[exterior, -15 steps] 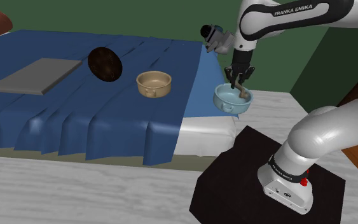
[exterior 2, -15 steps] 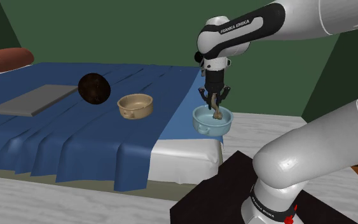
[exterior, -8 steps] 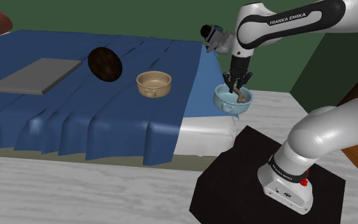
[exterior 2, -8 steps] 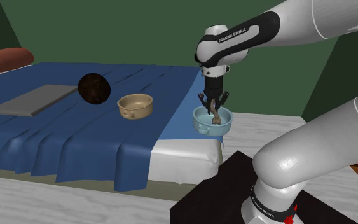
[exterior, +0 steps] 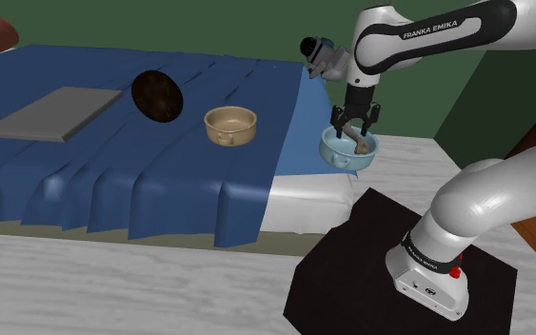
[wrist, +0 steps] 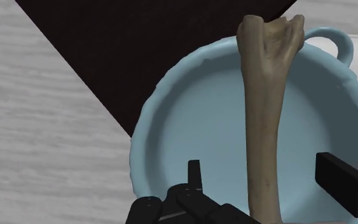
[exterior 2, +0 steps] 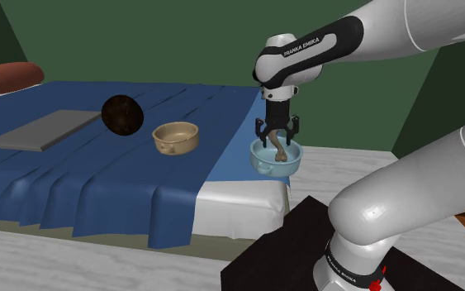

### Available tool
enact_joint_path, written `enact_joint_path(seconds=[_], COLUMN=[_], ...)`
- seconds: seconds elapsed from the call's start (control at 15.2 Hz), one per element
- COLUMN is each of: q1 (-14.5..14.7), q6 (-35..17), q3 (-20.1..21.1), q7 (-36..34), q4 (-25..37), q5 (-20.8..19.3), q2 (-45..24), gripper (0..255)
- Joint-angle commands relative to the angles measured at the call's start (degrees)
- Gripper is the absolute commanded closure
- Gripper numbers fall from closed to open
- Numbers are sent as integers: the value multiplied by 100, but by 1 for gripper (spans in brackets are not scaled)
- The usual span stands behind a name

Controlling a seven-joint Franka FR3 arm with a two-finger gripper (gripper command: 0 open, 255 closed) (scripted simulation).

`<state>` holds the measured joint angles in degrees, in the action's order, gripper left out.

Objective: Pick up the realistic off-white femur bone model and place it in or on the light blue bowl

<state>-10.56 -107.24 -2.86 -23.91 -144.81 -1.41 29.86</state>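
The light blue bowl (exterior: 336,149) (exterior 2: 261,159) sits at the corner of the white surface beside the blue cloth. A tan, off-white femur bone (exterior: 361,146) (exterior 2: 282,150) (wrist: 263,121) stands tilted inside the bowl (wrist: 190,127), its knobbed end resting over the rim near the handle. My gripper (exterior: 355,121) (exterior 2: 278,128) (wrist: 260,170) hangs straight above the bowl, open. Its fingers stand apart on either side of the bone's shaft without touching it.
On the blue cloth (exterior: 113,181) sit a tan bowl (exterior: 230,125), a dark round object (exterior: 157,95) and a flat grey slab (exterior: 52,113). The black stand (exterior: 370,276) is just in front of the light blue bowl. A reddish cushion (exterior 2: 7,76) lies far back.
The fingers, shut on the bone a second ago, have spread apart and let it go. The hand lowered slightly toward the bowl; the bone now rests in it.
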Motion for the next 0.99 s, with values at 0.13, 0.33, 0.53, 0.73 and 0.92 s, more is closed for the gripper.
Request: enact_joint_path(seconds=[0.13,0.33,0.53,0.73,0.92], q1=[-5,0,1,1,1], q6=[1,589,739,739,739], q3=[-8,3,6,6,6], q7=[9,11,12,12,12], q4=[11,569,724,724,724], q5=[-6,4,7,7,7], q2=[-14,15,11,10,10], gripper=[0,0,0,0,0])
